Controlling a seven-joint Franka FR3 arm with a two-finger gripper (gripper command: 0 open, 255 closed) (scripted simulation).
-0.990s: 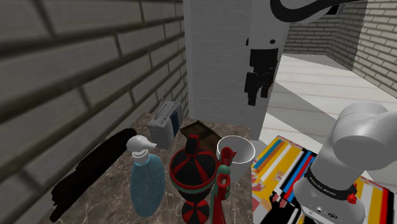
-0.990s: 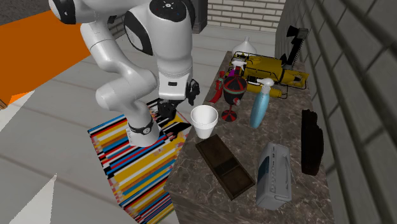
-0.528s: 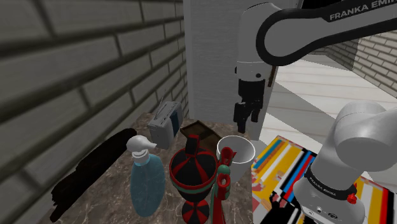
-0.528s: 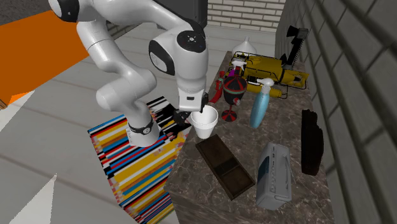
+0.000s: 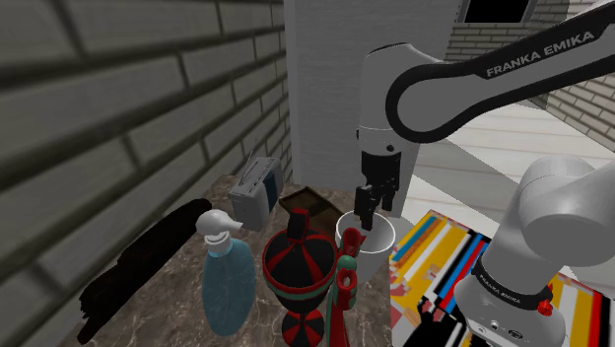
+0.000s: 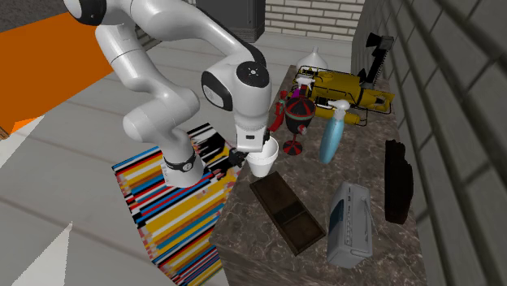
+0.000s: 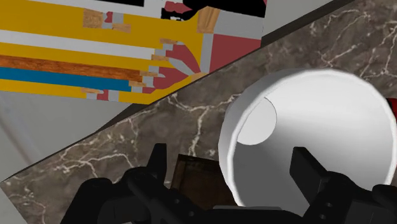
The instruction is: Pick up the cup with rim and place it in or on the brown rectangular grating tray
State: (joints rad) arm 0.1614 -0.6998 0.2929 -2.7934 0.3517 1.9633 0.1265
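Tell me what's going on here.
A white Franka arm is working on the white cup, which stands on the marble counter. Its black gripper hangs at the cup's rim with the fingers open, one outside the wall and one over the inside, so nothing is clasped yet. The brown tray lies on the counter right beside the cup, which is not yet on it.
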